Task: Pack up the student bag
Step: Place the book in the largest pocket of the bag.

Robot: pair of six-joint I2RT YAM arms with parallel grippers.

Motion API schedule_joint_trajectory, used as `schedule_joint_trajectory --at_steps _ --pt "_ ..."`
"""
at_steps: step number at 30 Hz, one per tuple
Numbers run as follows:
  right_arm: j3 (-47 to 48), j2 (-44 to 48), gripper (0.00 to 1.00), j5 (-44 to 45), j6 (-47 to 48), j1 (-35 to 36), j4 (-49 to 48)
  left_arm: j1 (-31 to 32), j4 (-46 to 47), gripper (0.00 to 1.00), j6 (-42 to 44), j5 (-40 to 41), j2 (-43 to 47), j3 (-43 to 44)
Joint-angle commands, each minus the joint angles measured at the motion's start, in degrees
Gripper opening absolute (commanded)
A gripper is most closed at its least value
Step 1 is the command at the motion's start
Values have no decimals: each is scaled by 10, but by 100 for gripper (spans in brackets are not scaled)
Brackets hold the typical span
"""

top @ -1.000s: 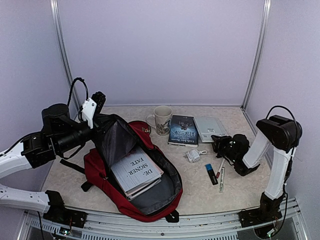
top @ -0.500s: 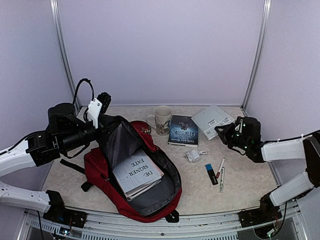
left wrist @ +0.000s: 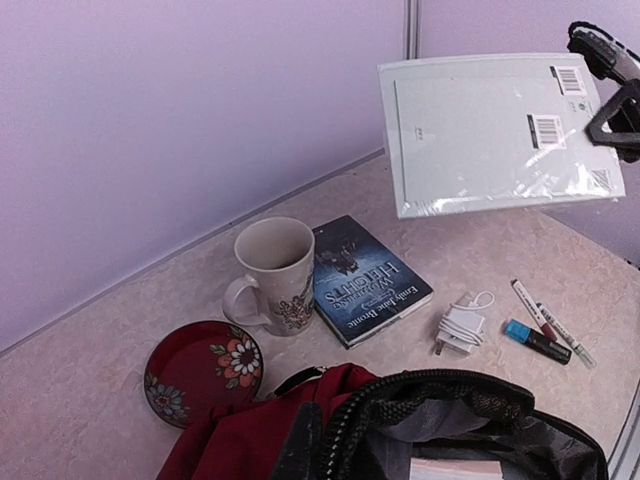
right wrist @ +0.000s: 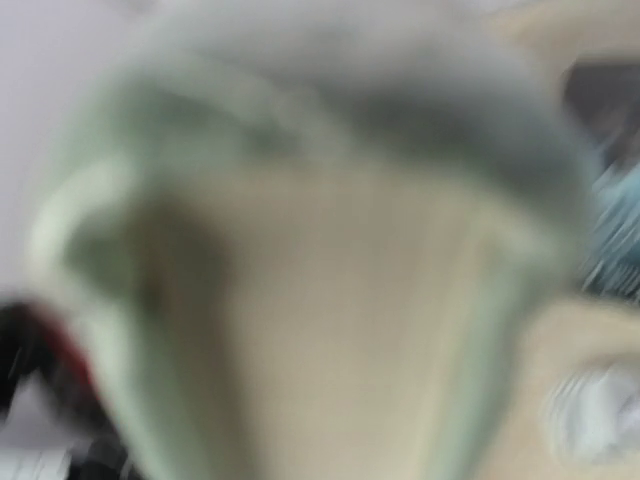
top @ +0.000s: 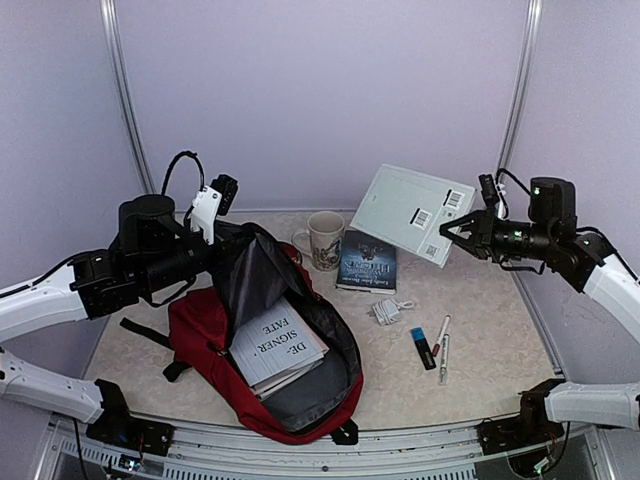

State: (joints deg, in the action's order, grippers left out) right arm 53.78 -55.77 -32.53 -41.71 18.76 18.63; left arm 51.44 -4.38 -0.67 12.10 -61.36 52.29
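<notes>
A robot lab booth: plain lilac walls [top: 320,100], metal corner posts [top: 514,100], marbled tabletop [top: 480,330]

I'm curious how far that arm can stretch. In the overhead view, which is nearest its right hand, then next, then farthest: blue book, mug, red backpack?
1. blue book, on the table just left of the right hand, which grips a pale packet.
2. mug, further left, beside the book near the back wall.
3. red backpack, far left, toward the front.
</notes>
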Motion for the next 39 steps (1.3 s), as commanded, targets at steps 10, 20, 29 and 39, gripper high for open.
schedule_joint_trajectory --at_steps 10,20,29,39 --pt "-94 63 0 -201 -24 221 -47 -2 0 6 -23 28 -12 43" --pt "-132 14 0 -147 -43 318 -114 2 -5 6 -25 20 -17 47" --pt "-125 -146 0 -32 -118 317 -301 64 15 8 -7 -11 33 12" --pt "-84 -234 0 126 -178 320 -400 126 22 0 -33 0 80 -12"
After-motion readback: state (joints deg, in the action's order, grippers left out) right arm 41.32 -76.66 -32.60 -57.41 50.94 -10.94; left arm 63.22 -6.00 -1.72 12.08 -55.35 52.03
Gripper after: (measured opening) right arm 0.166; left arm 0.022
